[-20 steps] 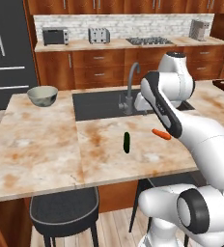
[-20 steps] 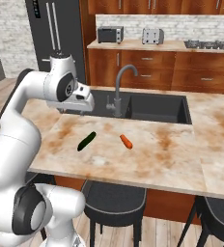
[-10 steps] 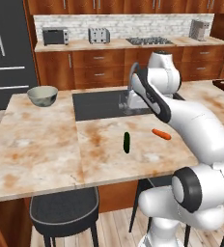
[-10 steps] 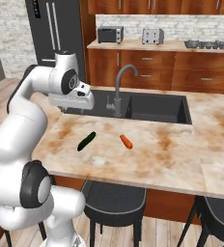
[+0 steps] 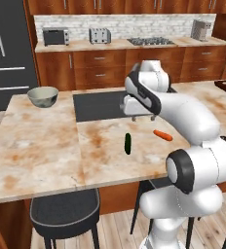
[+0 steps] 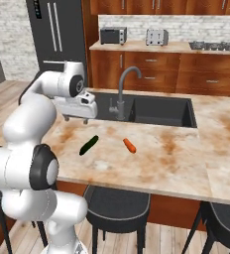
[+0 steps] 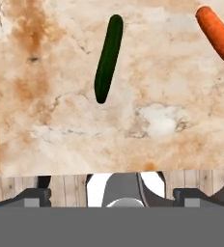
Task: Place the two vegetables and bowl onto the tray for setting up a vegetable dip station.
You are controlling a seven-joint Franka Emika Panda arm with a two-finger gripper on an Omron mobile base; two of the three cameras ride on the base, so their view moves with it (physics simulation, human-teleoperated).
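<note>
Gripper [image 7: 111, 195] of mine hangs wide open and empty above the marble counter [image 5: 47, 146]; dark green vegetable [image 7: 108, 58] and carrot [image 7: 217, 34] lie apart below; bowl [image 5: 42, 96] sits far left; my fingertips are barely visible.

One carrot [image 5: 162, 135], one green vegetable [image 5: 128, 144], one bowl [image 5: 43, 96]
</note>
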